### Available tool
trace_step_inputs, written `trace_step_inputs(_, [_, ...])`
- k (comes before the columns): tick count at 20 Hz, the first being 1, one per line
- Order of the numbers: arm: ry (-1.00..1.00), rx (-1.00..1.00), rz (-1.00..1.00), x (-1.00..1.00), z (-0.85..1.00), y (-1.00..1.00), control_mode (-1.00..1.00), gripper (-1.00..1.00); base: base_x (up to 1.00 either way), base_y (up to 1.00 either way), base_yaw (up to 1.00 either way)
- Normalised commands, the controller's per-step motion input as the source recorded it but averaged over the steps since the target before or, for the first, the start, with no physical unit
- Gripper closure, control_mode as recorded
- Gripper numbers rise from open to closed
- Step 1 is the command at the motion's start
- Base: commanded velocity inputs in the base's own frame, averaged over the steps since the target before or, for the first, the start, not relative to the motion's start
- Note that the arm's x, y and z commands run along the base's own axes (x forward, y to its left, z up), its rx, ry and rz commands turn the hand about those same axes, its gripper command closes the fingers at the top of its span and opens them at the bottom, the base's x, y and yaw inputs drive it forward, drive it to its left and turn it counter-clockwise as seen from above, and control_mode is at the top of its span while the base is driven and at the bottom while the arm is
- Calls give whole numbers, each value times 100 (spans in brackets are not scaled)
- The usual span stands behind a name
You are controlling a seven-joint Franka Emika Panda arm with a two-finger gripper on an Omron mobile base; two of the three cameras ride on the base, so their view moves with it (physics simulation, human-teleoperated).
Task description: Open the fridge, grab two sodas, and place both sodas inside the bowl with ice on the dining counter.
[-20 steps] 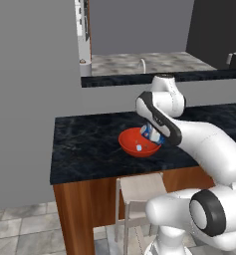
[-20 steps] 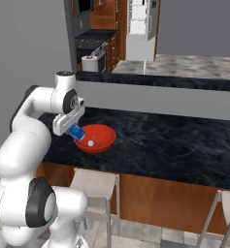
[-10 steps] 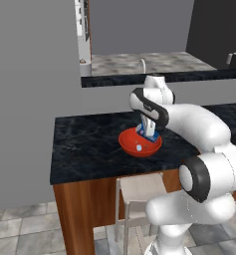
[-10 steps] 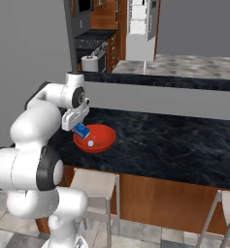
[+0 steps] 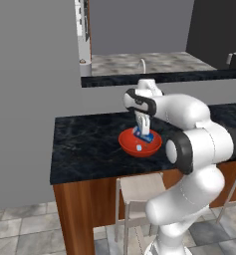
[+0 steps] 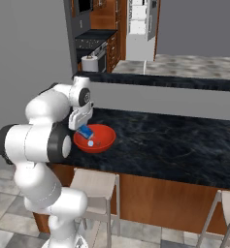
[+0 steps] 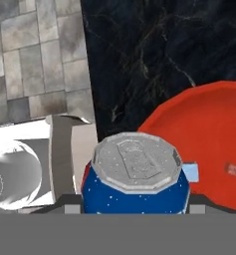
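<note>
Lowering the blue soda can (image 7: 135, 185) into the red bowl (image 5: 140, 143) is the step in hand, by my read. Fingers (image 5: 143, 130) are closed on the can, one at each side; the hand view has the can's silver top right between the tips. In both base views the can sits tilted inside the bowl's rim, low over the bowl floor, held from above. Can't tell if it already touches the bottom.

Bowl sits on the black marble desk (image 5: 89, 144), near its front edge, above a pale stool (image 5: 139, 188). A couple of small pale ice pieces (image 6: 90, 143) show in the bowl, one just beside the can.

Arm reaches from the base up and over to the bowl, wrist pointing down.

Progress guess: first soda about to be delivered; no black cola bottle in the bowl, so the second soda is likely yet to fetch. A pale fridge-like unit (image 6: 141, 26) stands far back in the kitchen in the right base view, well apart from the desk.

Next move calls for: spread the fingers to drop the can, lift straight up clear of the rim without knocking the bowl, then turn the base toward the fridge for the bottle. Risk: can tips or rolls on the ice once let go.
</note>
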Motion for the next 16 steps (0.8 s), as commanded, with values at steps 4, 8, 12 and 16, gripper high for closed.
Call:
trace_step_inputs(4, [6, 0, 3, 39, -34, 0, -100, 100, 0, 0, 0])
trace_step_inputs(8, [6, 0, 2, 44, -32, 0, -100, 100, 0, 0, 0])
trace_step_inputs(12, [2, 0, 4, 34, -37, -2, -100, 100, 0, 0, 0])
trace_step_inputs(16, [0, -1, 4, 15, -36, 0, -100, 100, 0, 0, 0])
